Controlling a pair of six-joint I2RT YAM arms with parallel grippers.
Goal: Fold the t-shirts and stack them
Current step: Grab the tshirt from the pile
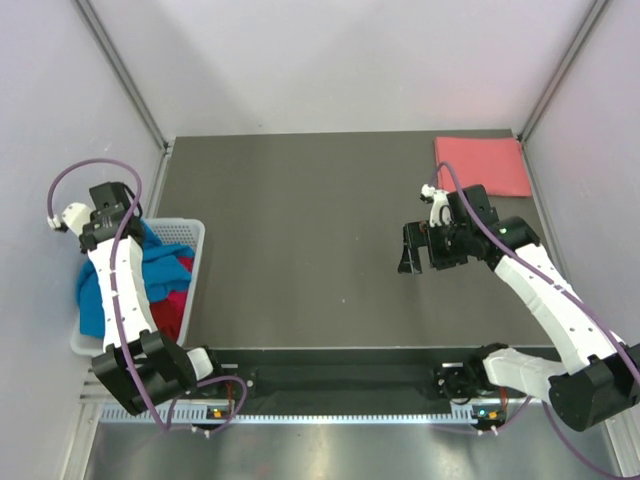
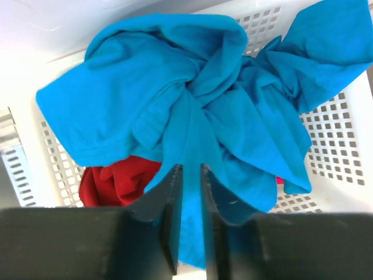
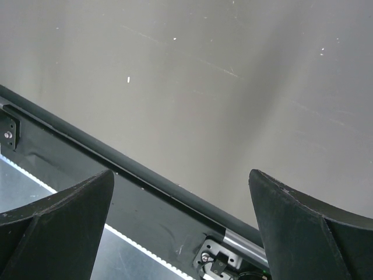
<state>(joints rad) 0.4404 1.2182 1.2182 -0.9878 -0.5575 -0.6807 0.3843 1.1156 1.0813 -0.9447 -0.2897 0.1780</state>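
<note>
One blue t-shirt (image 2: pixel 175 99) lies straight under your left gripper (image 2: pixel 190 175).
That gripper hovers above it, over the basket (image 2: pixel 344 134); the right gripper (image 1: pixel 415 250), spread wide, hangs well apart over the bench (image 1: pixel 300 220); the folded salmon t-shirt (image 1: pixel 482 165) lies far right.

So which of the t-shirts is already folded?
The salmon pink t-shirt, lying flat as a neat rectangle at the far right corner of the table. The bright blue t-shirt and the red t-shirt lie crumpled in the white basket.
</note>
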